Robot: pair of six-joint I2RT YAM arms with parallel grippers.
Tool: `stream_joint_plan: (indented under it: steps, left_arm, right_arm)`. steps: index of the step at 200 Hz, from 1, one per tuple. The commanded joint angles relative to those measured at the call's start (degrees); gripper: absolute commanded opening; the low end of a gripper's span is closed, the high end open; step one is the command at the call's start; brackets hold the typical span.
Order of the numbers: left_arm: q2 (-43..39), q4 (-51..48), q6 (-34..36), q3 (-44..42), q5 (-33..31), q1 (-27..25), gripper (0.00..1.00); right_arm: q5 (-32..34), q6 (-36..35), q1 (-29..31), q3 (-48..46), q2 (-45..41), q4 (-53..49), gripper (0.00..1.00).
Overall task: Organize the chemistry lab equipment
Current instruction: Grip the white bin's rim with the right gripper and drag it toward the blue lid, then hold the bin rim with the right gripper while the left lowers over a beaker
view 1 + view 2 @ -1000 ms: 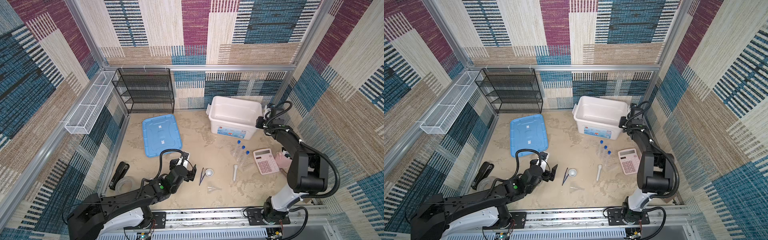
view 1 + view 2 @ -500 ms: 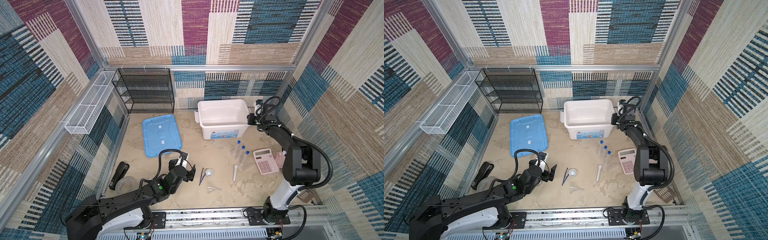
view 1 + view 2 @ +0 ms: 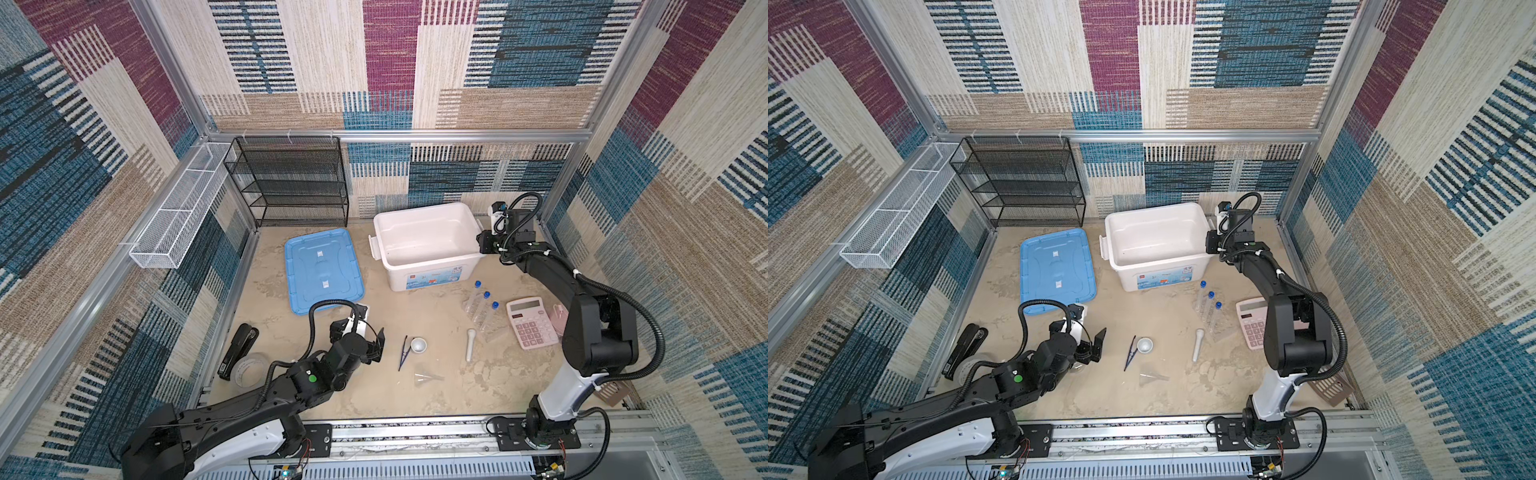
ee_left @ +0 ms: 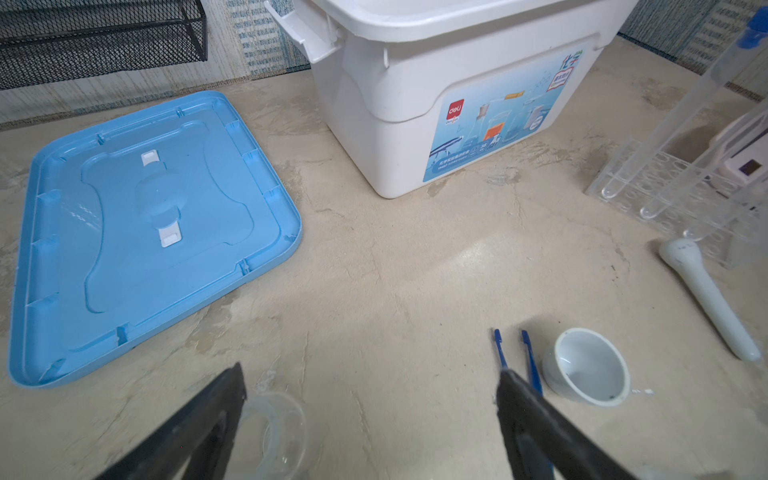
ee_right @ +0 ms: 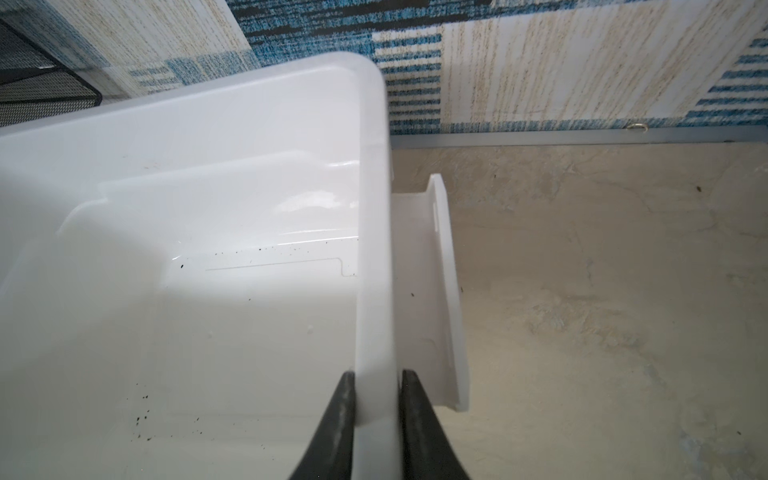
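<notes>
Two black robot arms work over a beige counter (image 3: 415,407) inside a booth with patterned walls. The right end effector (image 5: 376,386) is clamped on the rim of an open white storage bin (image 3: 415,272) near the back of the counter, with one finger inside the wall and one outside. The bin's blue lid (image 3: 322,270) lies flat on the counter just to its left, underside up. The left end effector (image 4: 370,370) hovers low over the front left of the counter with its fingers spread wide and nothing between them. A clear glass vessel (image 4: 272,436) sits on the counter just beside one finger; I cannot tell whether it is a flask or a beaker. The rest of the lab equipment lies in front of the bin. Three blue-capped test tubes (image 3: 482,305) stand in a clear plastic rack (image 3: 492,332), with a pink calculator (image 3: 530,324) just to its right. A white pestle (image 3: 470,345) lies near the rack. Further left, a small white mortar (image 3: 418,344) sits beside dark blue tweezers (image 3: 403,353), and a clear funnel (image 3: 426,377) lies on its side nearer the front edge.
</notes>
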Motion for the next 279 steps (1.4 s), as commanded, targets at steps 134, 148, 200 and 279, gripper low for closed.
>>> stream_joint_plan:
  steps: [134, 148, 200, 279]
  left_arm:
    - [-10.93, -27.38, -16.74, 4.82, -10.84, 1.38, 0.99]
    - [-11.9, -30.47, -18.25, 5.79, -10.71, 1.41, 0.99]
    - [-10.37, -38.66, -22.02, 8.19, -5.23, 1.45, 0.85]
    - [-3.25, -41.64, -27.45, 9.37, 1.15, 1.47, 0.59]
  right_arm:
    - [-2.84, 4.05, 3.69, -5.18, -6.97, -1.11, 0.38]
    - [-2.54, 4.4, 3.65, -5.86, -8.01, -0.73, 0.4]
    - [-0.5, 4.66, 3.59, -10.9, -13.99, 4.35, 0.54]
    - [-1.29, 4.83, 3.62, -13.03, -14.52, 6.99, 0.75]
